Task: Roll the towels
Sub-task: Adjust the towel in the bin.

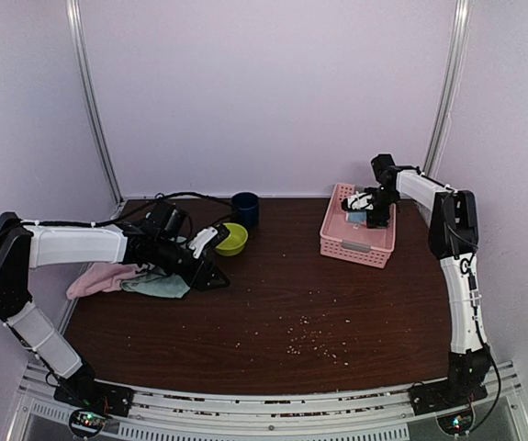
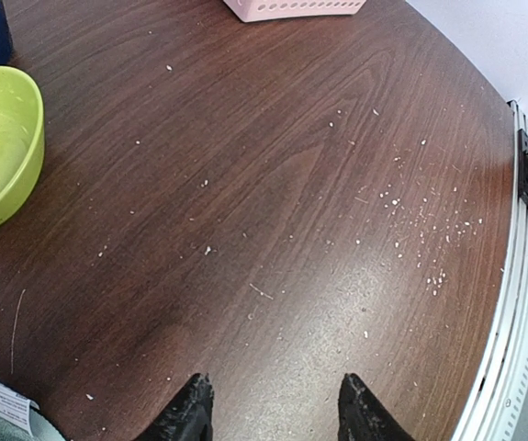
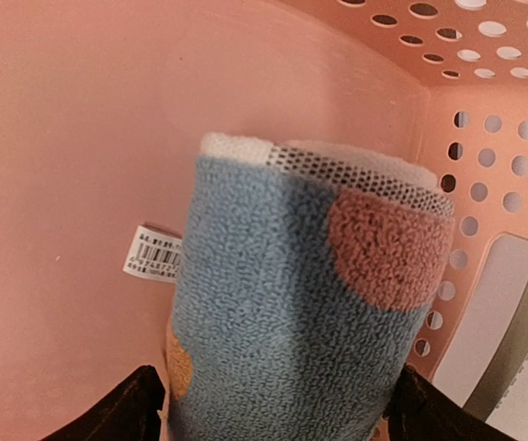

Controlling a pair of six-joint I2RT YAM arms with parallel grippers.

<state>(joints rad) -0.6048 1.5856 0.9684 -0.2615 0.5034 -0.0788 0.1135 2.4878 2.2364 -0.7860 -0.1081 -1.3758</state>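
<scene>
Straddling patchy towel [image 3: 300, 303] in basket [image 3: 61, 184] with right gripper [image 3: 273, 404], cannot tell if squeezing; hanging left gripper [image 2: 277, 413] apart, empty, just right of mint towel [image 1: 162, 287] and pink towel [image 1: 103, 277].

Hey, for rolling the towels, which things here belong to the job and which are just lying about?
Belongs to the job:
- patterned blue towel, already rolled
- pink towel
- mint green towel

Just lying about:
- pink basket, holding the roll
- lime-green bowl
- dark blue cup
- scattered crumbs
</scene>
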